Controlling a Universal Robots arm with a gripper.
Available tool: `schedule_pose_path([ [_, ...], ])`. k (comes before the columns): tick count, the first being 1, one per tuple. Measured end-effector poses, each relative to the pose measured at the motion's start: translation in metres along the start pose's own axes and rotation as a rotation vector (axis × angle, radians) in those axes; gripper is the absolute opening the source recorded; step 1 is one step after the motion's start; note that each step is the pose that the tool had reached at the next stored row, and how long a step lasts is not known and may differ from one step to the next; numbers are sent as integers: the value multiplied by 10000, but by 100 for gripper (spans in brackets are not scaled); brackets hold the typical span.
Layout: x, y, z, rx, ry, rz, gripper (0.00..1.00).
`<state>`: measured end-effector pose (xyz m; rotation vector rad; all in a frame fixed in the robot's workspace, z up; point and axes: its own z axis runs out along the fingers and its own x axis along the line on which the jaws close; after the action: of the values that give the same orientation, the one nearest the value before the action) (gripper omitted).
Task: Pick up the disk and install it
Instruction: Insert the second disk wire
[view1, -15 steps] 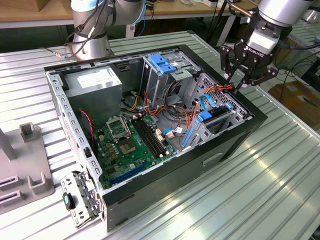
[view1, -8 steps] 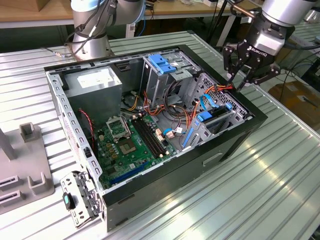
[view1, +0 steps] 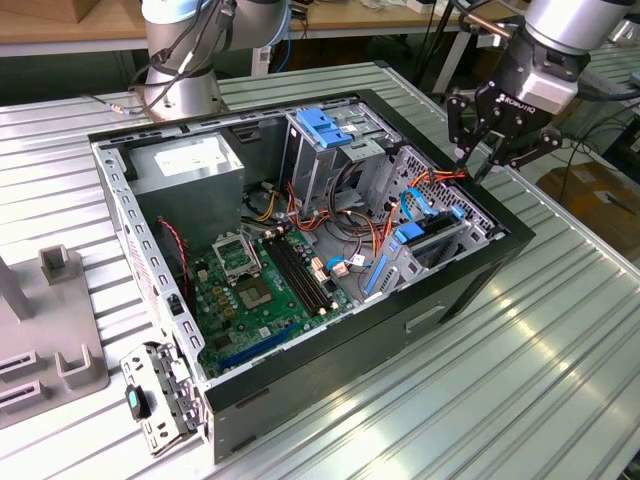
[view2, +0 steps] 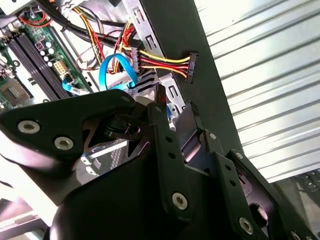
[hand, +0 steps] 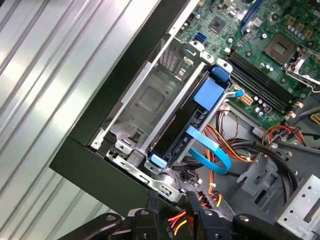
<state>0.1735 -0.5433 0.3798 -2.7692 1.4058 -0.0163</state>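
The disk (view1: 438, 234) sits on edge in the metal drive cage at the case's corner toward the exterior view's right, a dark slab framed by bright blue rails. In the first wrist view the disk (hand: 181, 127) lies along the cage wall under a blue tab, with a light blue data cable (hand: 212, 152) looping off its end. My gripper (view1: 485, 165) hovers just above that corner of the case, over the loose power connector (view2: 190, 67) on red, yellow and orange wires. Both wrist views show the gripper (hand: 175, 214) (view2: 176, 114) open with a narrow gap and nothing held.
The open black computer case (view1: 470, 285) lies on a ribbed metal table (view1: 520, 400). Inside are a green motherboard (view1: 255, 290), a grey power-supply box (view1: 190, 165) and a blue-topped upper bay (view1: 325, 125). Grey fixtures (view1: 55, 345) stand on the exterior view's left.
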Motion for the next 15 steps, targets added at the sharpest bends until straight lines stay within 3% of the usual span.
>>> schedule_pose_path([
  [5,9,-12,5,0,-28,-843,36],
  [11,48,-65,16,-2,-49,-1398,36],
  [15,58,-77,26,-3,-67,-2014,36],
])
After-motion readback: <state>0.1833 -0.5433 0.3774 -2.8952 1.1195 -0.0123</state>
